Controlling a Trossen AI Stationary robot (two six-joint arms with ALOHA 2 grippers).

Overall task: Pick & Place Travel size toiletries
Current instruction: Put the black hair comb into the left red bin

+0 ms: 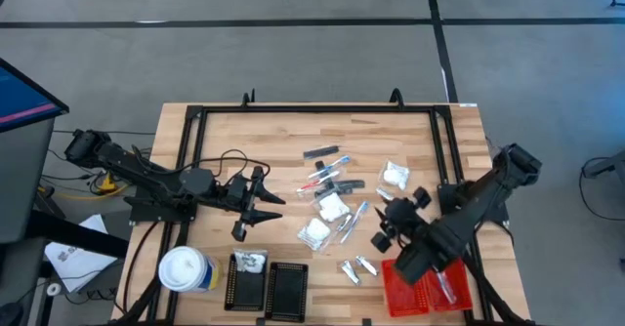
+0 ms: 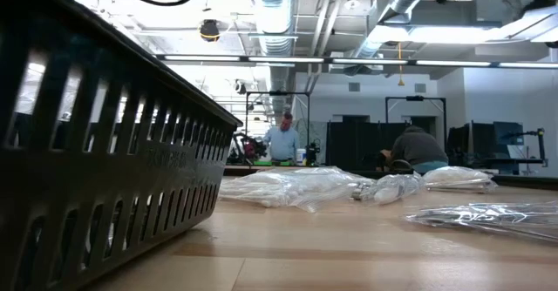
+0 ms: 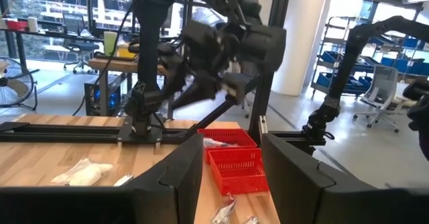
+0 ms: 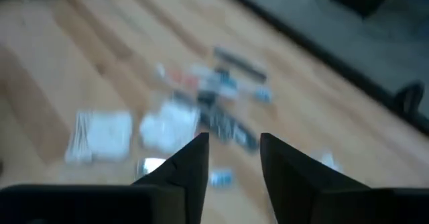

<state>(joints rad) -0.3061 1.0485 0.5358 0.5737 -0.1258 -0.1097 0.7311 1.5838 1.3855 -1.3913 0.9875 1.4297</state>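
Note:
The travel size toiletries (image 1: 332, 194) lie scattered on the middle of the wooden table: white puffy packets (image 1: 332, 207), dark bars (image 1: 320, 152), thin sticks (image 1: 327, 167) and silvery sachets (image 1: 357, 267). My right gripper (image 1: 391, 219) hangs above their right side, slanting down toward them. It is open, and between its fingers (image 4: 234, 160) a small blue and white item shows on the table below. My left gripper (image 1: 271, 201) waits left of the pile, level, and open (image 3: 231, 184) with nothing in it. The low view shows packets (image 2: 296, 186) lying flat on the table.
Two red ribbed trays (image 1: 425, 289) stand at the near right, under my right arm, with something pale in one. Two black trays (image 1: 269, 289) stand near the front edge; the left one holds a packet (image 1: 250, 261). A white-topped canister (image 1: 186, 270) stands left of them.

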